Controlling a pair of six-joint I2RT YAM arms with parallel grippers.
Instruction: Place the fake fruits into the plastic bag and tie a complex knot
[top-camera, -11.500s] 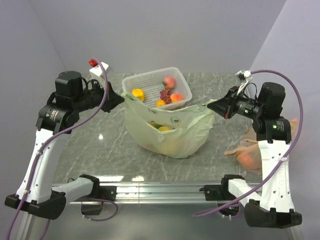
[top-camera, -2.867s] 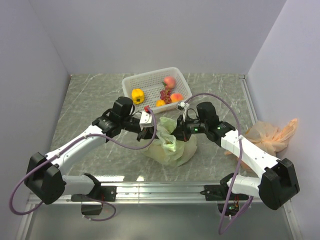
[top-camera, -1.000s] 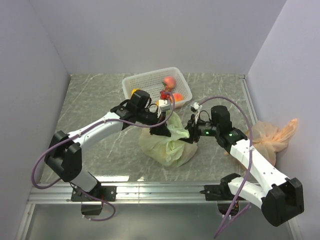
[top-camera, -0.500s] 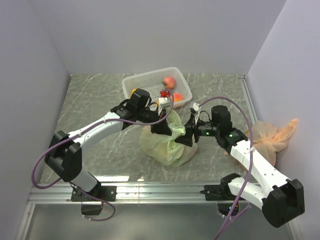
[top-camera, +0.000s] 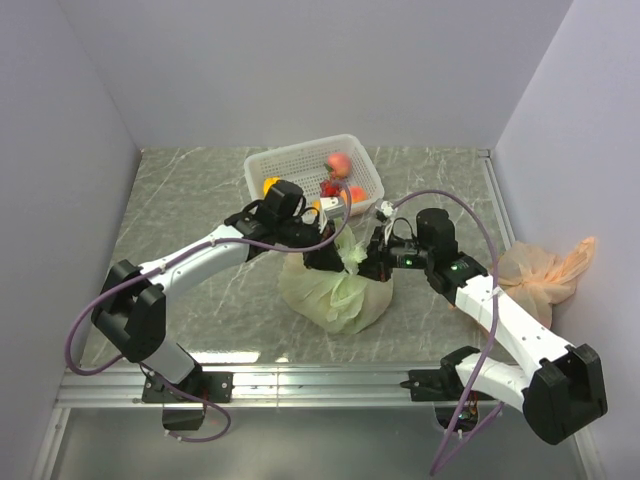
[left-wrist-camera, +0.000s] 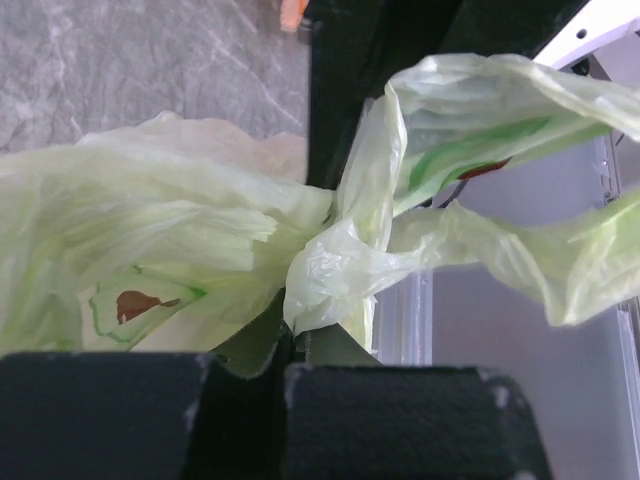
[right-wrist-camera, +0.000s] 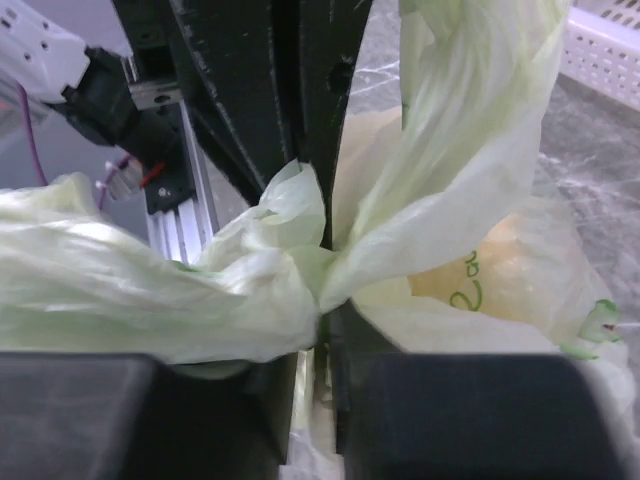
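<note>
The pale green plastic bag (top-camera: 335, 298) sits mid-table, its handles twisted into a bunched knot (left-wrist-camera: 322, 268) on top. My left gripper (top-camera: 325, 258) is shut on a strip of handle just below that knot (right-wrist-camera: 300, 270). My right gripper (top-camera: 368, 264) faces it from the other side, jaws pinched on the other handle strip (right-wrist-camera: 322, 322). An orange fake fruit (right-wrist-camera: 500, 262) shows through the bag's film. More fake fruits lie in the white basket: a peach (top-camera: 338, 162), grapes (top-camera: 328, 187) and a yellow one (top-camera: 270, 184).
The white lattice basket (top-camera: 300, 160) stands just behind the bag, close to both wrists. A peach-orange bag (top-camera: 545, 272) lies at the table's right edge. Grey walls close in the left, back and right sides.
My right gripper has slid left toward the left one, opened, and closed again on the handle. The left gripper has opened, closed again and moved down and to the right.
</note>
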